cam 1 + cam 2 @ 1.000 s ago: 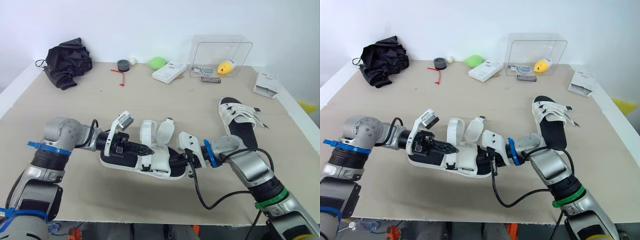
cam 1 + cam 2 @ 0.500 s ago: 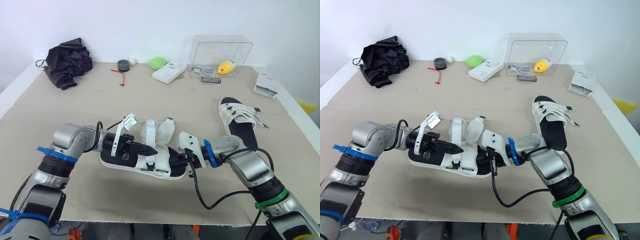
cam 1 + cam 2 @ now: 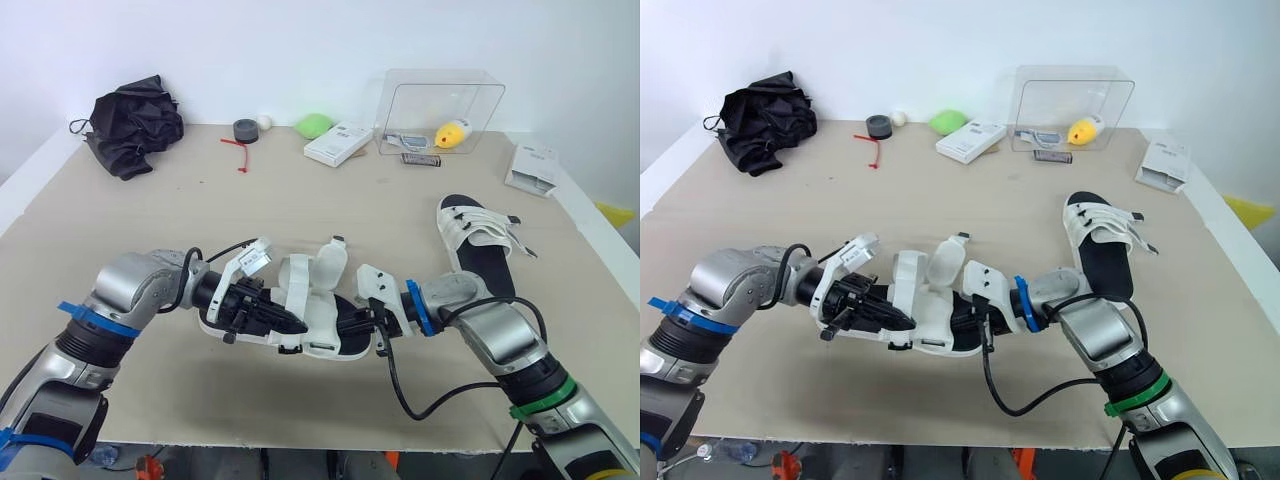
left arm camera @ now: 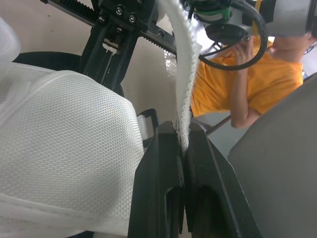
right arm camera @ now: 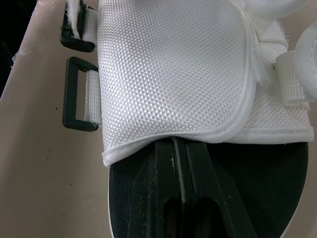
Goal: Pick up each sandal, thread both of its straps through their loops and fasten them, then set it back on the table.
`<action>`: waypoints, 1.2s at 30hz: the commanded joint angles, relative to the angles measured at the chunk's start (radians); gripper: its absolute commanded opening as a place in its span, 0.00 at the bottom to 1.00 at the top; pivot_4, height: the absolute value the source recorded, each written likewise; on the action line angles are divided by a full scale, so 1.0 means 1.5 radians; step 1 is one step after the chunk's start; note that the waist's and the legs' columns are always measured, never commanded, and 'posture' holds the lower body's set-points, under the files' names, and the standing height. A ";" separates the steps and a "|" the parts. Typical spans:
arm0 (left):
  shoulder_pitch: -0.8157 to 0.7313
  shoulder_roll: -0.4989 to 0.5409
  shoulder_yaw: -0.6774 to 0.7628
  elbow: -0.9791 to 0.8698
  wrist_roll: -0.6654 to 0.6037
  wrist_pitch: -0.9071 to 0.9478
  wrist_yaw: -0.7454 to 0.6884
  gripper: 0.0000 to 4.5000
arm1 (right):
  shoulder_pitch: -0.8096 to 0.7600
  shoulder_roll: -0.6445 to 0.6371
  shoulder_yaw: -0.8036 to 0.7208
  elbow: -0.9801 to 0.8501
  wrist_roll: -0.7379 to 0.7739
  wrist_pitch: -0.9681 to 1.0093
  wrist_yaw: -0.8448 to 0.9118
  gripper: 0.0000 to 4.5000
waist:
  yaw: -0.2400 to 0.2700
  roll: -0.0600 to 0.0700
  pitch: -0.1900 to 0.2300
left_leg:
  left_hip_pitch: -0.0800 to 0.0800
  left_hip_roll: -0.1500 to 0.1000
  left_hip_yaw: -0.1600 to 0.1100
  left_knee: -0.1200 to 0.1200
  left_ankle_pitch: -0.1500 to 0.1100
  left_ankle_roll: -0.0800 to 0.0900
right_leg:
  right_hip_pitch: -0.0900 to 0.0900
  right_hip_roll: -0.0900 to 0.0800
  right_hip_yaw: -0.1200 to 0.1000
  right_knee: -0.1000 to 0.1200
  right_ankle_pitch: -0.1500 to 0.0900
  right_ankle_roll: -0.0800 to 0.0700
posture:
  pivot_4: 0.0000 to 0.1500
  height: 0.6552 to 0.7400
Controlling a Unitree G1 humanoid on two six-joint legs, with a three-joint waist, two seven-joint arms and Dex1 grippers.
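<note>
Sandal (image 3: 325, 335), at front-centre of table (image 3: 300, 200) btwn both arms, looks light & stiff-soled but its woven strap (image 4: 185, 64) is floppy, so left gripper (image 4: 181, 136) pinching that strap suits threading, w/ right gripper (image 5: 181, 146), fingers closed under mesh upper (image 5: 168, 74) edge, prob. steadying it.

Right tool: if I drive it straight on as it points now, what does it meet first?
The sandal's white mesh flap: the right tool points at its bound edge, about touching it. Depth is unclear, so it might slip under, along the black footbed.
</note>
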 commanded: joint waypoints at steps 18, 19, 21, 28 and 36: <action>0.073 0.002 0.021 -0.063 0.082 -0.164 0.008 0.20 | 0.023 -0.003 0.046 0.024 -0.010 0.023 0.004 0.00 | 0.000 0.000 0.000 | 0.000 0.001 0.000 0.000 -0.001 0.001 | 0.000 0.001 0.000 0.000 0.000 -0.001 | 1.00 1.00; 0.070 -0.005 0.029 -0.065 0.071 -0.153 0.013 0.30 | 0.024 -0.003 0.046 0.025 -0.010 0.023 0.004 0.00 | 0.001 0.000 0.000 | 0.000 0.001 0.000 0.000 -0.001 0.001 | 0.000 0.001 0.000 0.000 0.000 -0.001 | 1.00 1.00; 0.060 -0.014 0.049 -0.069 0.036 -0.104 0.020 0.53 | 0.023 -0.003 0.047 0.025 -0.010 0.023 0.005 0.00 | 0.001 0.000 0.000 | 0.001 0.001 -0.001 0.001 -0.001 0.001 | 0.001 0.001 -0.001 0.000 -0.002 0.003 | 1.00 1.00; 0.029 0.005 0.125 -0.099 -0.116 0.086 0.025 0.72 | 0.023 -0.003 0.048 0.026 -0.009 0.021 0.005 0.00 | 0.000 0.000 0.000 | 0.000 0.001 0.000 0.002 0.000 0.001 | 0.001 0.001 0.000 0.001 -0.002 0.004 | 1.00 1.00; 0.045 0.191 0.117 -0.095 -0.114 0.074 -0.135 0.72 | 0.025 -0.005 0.049 0.027 -0.010 0.019 0.008 0.00 | -0.002 0.000 0.000 | 0.000 0.001 -0.001 0.001 -0.001 0.001 | 0.000 0.001 0.000 0.001 -0.002 0.002 | 1.00 1.00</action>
